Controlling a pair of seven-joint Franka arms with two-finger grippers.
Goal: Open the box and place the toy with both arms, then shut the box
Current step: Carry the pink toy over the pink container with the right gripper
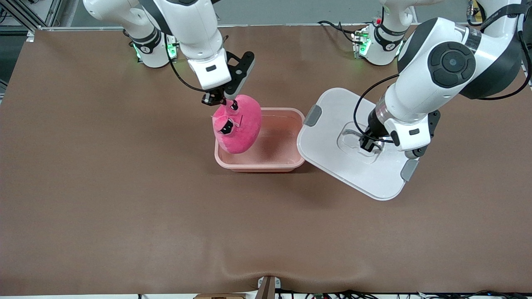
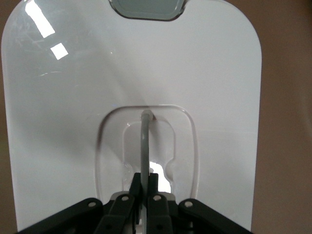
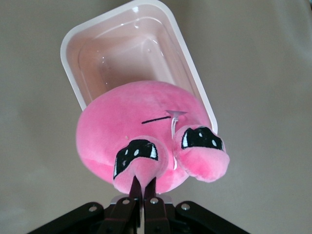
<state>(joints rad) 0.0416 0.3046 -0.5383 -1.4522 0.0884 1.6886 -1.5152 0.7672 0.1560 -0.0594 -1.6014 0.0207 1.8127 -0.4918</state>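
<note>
The right claw [image 1: 224, 101] is clamped on a fold of the toy [image 1: 237, 128], up near its face, so the plush hangs below the fingers over the end of the box [image 1: 274, 160] toward the right arm's end of the bench [image 1: 104, 187]. Pinching a soft fold like this keeps the round body free to drop in – the right wrist view shows the toy [image 3: 141, 136] dangling above the open tub [image 3: 126, 44], overlapping one short rim rather than sitting centred over the hollow. The tub itself stands bare on the bench with nothing in it yet (the pink blob has not touched its floor, as far as I can judge).

Just beside the box, toward the left arm's end, the white lid [image 1: 341, 124] is held tilted, one short end nearest the tub's rim and well above it. The left claw [image 1: 368, 143] is pressed together on the clear handle [image 2: 144, 141] in the lid's recess, a grey clip [image 1: 312, 115] at each end. Holding it off to the side keeps the opening clear for the toy – and keeps the lid ready to swing across once the toy is in.
</note>
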